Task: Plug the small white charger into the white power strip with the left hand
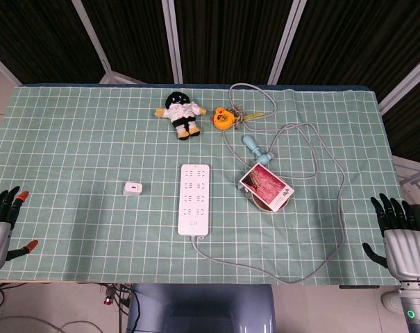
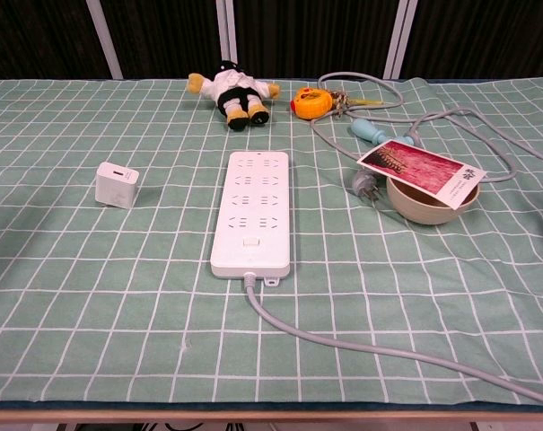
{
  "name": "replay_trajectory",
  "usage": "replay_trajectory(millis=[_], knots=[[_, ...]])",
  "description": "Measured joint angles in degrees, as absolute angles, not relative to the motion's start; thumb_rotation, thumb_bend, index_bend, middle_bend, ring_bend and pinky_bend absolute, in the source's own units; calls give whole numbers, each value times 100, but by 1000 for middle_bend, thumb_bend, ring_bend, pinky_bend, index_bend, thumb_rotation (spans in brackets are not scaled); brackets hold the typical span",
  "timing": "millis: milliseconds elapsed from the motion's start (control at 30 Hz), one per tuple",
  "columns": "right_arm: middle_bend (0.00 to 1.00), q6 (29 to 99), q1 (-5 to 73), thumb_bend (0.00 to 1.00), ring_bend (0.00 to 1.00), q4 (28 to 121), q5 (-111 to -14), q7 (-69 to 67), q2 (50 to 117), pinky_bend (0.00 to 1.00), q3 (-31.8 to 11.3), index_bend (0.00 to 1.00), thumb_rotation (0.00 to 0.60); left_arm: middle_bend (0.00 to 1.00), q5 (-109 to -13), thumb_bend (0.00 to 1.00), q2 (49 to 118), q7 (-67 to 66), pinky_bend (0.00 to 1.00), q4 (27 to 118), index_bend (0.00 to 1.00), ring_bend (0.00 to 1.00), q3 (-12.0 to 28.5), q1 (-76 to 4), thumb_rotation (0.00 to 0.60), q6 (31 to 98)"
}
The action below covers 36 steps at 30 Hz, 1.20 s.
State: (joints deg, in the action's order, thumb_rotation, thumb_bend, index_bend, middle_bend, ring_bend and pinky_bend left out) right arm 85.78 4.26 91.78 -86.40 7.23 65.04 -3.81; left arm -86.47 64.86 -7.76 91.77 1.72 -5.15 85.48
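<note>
The small white charger [image 1: 132, 188] lies left of the white power strip [image 1: 194, 199], apart, bare checked cloth [image 1: 71, 146] between. Both the left hand [image 1: 1, 218] and right hand [image 1: 398, 232] hover near the table's edges, fingers spread, holding nothing. A card-topped bowl [image 2: 430, 197] sits right of the strip.

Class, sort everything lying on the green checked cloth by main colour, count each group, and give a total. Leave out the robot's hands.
White: 2, charger and power strip.
Black and white: 1, plush doll.
Orange: 1, round toy.
Light blue: 1, handle.
Beige: 1, bowl.
Red: 1, card.
Total: 7.
</note>
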Motion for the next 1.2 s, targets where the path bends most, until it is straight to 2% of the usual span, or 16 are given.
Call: replay_trajectory(millis=[1200], knots=[[0, 8336, 430, 303, 0, 9371, -8437, 507, 6350, 0, -351, 0, 600, 0, -8364, 25, 6375, -938, 0, 9470, 0, 0, 146, -609, 600, 8166]])
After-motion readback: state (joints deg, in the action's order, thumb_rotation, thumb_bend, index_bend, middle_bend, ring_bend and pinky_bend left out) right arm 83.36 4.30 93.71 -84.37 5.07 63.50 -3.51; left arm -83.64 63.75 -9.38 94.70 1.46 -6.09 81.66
